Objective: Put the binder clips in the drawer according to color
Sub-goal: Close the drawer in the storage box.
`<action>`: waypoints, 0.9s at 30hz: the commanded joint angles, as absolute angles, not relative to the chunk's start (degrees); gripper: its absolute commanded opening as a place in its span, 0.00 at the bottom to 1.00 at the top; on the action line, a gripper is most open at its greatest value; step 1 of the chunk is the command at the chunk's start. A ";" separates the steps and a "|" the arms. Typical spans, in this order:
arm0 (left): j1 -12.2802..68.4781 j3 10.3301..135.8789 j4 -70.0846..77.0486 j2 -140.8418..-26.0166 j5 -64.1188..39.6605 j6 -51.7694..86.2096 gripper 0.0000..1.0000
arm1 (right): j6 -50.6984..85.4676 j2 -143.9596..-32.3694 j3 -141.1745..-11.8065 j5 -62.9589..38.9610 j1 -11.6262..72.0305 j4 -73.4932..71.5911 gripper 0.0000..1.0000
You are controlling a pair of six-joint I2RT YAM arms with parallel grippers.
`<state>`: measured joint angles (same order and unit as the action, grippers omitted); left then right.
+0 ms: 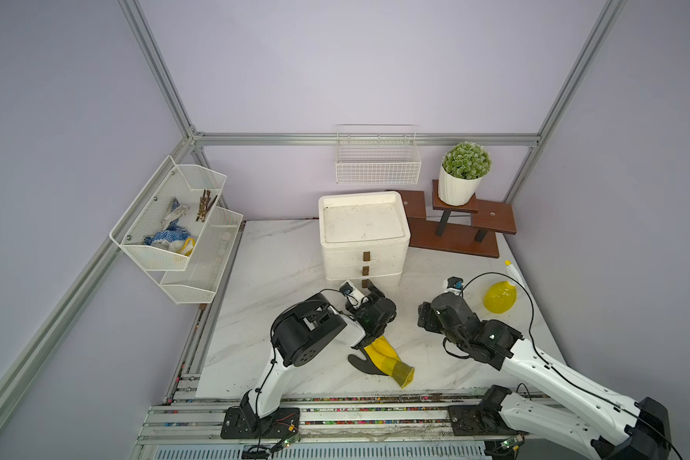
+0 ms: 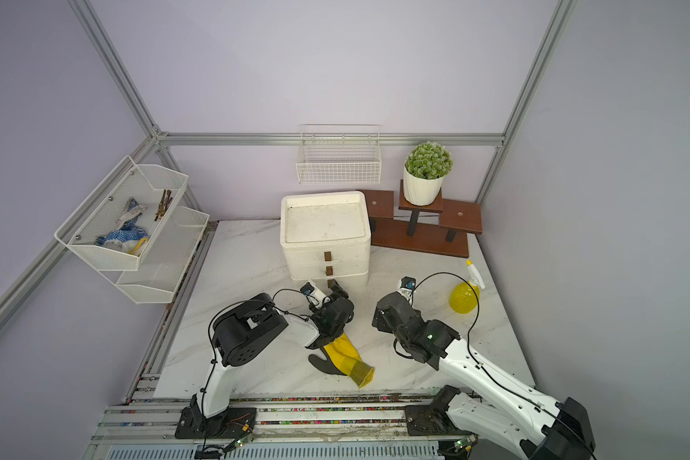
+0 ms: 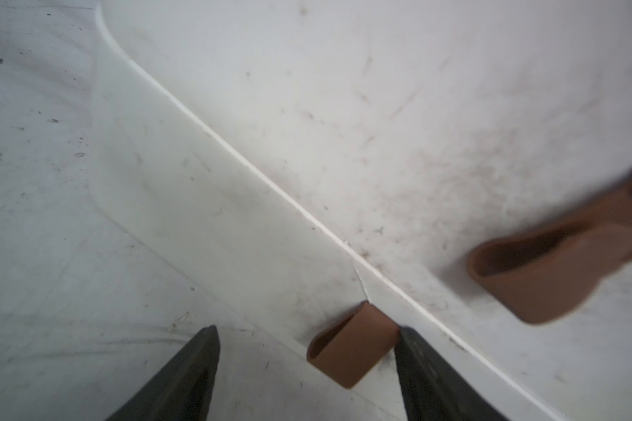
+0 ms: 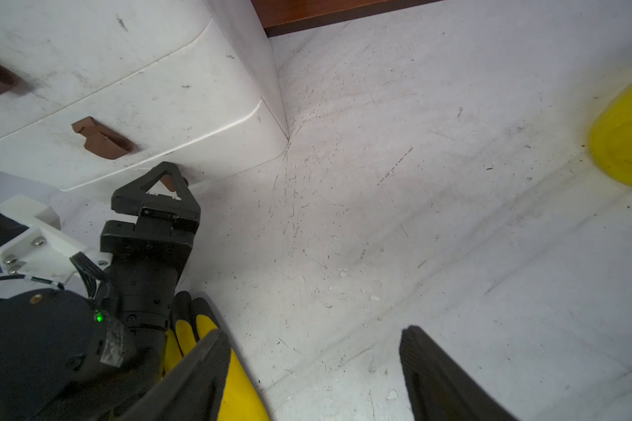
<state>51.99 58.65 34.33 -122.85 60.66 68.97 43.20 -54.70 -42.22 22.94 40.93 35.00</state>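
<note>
White drawer unit (image 1: 375, 249) sits by the back edge of the marble tabletop (image 1: 279, 278), all three drawers looking shut, left gripper (image 3: 309, 330) spread open around the bottom brown handle (image 3: 351, 350), right gripper (image 4: 314, 331) open and empty, no binder clips visible: sorted already or not begun, I can't tell

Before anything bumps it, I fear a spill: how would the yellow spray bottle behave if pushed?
The yellow spray bottle looks squat and wide-based, so a low push would probably slide it over the smooth table. A push at its narrow white trigger head might tip it. Its fill is unclear, so its weight is uncertain.
</note>
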 commanded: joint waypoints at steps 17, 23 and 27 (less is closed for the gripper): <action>53.22 50.62 44.58 -118.39 61.44 66.03 0.84 | 42.20 -55.45 -41.50 22.88 38.65 31.73 0.81; 56.88 41.19 32.09 -97.94 57.53 67.54 1.00 | 38.21 -56.41 -44.82 25.47 34.57 30.17 0.99; 54.00 46.22 -11.78 -79.83 51.95 77.20 1.00 | 31.81 -57.06 -46.98 30.58 32.38 25.24 0.99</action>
<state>56.38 42.65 16.53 -90.56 55.11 71.22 37.19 -56.95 -44.36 25.26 33.39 30.55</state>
